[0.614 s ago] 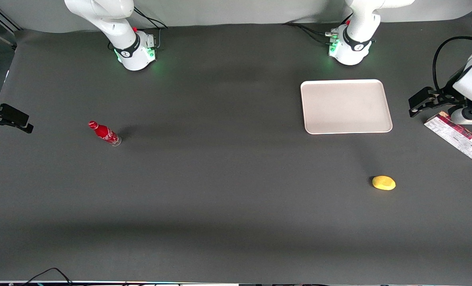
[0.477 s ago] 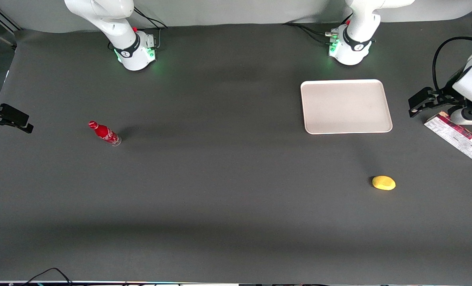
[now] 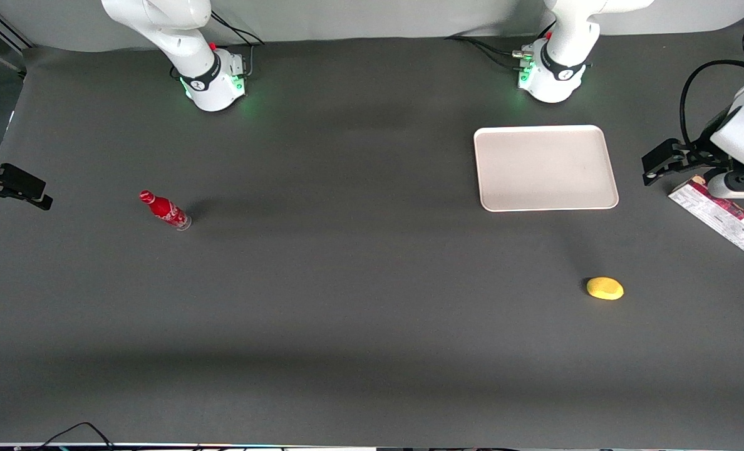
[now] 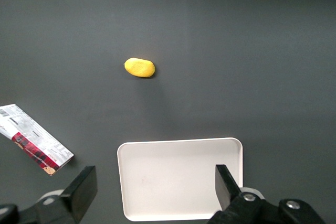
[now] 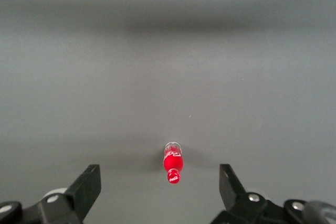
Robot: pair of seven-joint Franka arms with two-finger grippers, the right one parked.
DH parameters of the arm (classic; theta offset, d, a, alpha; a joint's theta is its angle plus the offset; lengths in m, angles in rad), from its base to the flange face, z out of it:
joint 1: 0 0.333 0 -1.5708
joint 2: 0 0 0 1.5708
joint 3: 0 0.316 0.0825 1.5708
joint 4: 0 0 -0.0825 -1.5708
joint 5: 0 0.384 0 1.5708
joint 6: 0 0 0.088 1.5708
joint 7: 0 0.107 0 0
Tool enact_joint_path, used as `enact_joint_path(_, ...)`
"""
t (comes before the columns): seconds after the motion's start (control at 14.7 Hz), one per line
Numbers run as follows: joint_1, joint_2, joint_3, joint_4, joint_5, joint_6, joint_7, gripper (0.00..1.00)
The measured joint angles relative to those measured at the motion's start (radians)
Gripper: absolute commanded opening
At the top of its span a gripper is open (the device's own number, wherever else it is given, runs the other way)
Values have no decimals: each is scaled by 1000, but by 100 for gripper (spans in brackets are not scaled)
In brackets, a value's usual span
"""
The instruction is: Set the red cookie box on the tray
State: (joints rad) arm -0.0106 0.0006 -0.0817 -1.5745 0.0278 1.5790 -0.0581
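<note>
On the dark table (image 3: 359, 300), going from the parked arm's end toward the working arm's, a small red soda bottle (image 3: 165, 210) stands alone, well apart from everything else. Much farther along lies the tray (image 3: 545, 166), off-white and bare, with a yellow lemon-like object (image 3: 605, 288) nearer the front camera than the tray. Past the tray, at the working arm's end, the red cookie box (image 3: 719, 217) lies flat on the table, white printed face up, clearly not yet on the tray. The gripper (image 3: 660, 164) hangs above the table between tray and box, close to the box's end, its fingers (image 4: 227, 186) spread wide with nothing between them. The step in hand looks like the approach to the box, before any grasp. The next move likely calls for bringing the gripper over the box's middle, turning it so the fingers span the narrow width, then descending and closing before carrying the box over the tray's rim
</note>
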Motion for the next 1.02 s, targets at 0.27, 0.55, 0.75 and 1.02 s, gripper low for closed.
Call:
enact_joint_path(0.27, 1, 1, 0, 0, 0, -2, -1, 100)
enact_joint_path(0.55, 2, 1, -1, -2, 0, -16, -3, 100)
enact_joint_path(0.75, 9, 2, 0, -3, 0, -18, -8, 100)
enact_joint_path(1.02, 39, 2, 36, -3, 9, -57, -44, 100)
